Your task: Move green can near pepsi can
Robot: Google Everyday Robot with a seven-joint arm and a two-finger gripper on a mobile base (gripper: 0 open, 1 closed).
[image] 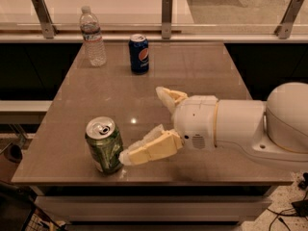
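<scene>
Your gripper [142, 124] is low over the table [202, 76], in front of the pepsi can [138, 54] and well apart from it. Its two fingers are spread wide and it holds nothing. One finger [151, 148] points toward the front, away from the pepsi can, and its tip looks like it touches the side of the green can [103, 146]. The other finger is on the side nearer the pepsi can and touches nothing.

You see the green can standing up straight, far from the pepsi can. It is near the front edge of the table and a bit to the left of the pepsi can. Its silver top has a pull tab and a dark hole. You cannot tell if there is any drink inside.

The pepsi can stands up too, with its logo facing you. A clear bottle [93, 36] with a white cap stands near the pepsi can, on its left. You cannot tell how full the bottle is.
</scene>
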